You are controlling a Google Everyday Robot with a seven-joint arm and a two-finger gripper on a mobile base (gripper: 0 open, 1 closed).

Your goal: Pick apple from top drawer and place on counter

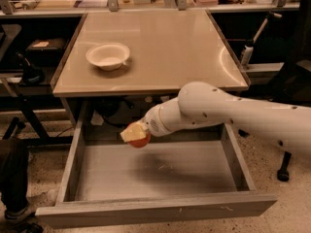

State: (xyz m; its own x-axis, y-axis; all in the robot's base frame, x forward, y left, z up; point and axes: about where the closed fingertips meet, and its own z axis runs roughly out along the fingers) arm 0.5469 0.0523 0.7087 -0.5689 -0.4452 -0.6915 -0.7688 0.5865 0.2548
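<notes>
The top drawer (146,212) is pulled wide open under the counter (165,47); its grey floor is bare. My gripper (133,132) is at the end of the white arm that reaches in from the right. It is shut on the apple (140,141), whose red-orange underside shows below the pale fingers. The apple hangs in the air above the back left part of the drawer, just below the counter's front edge.
A white bowl (108,55) stands on the left half of the counter. A cluttered shelf runs along the back. Dark office chairs and table legs stand to the left and right of the drawer.
</notes>
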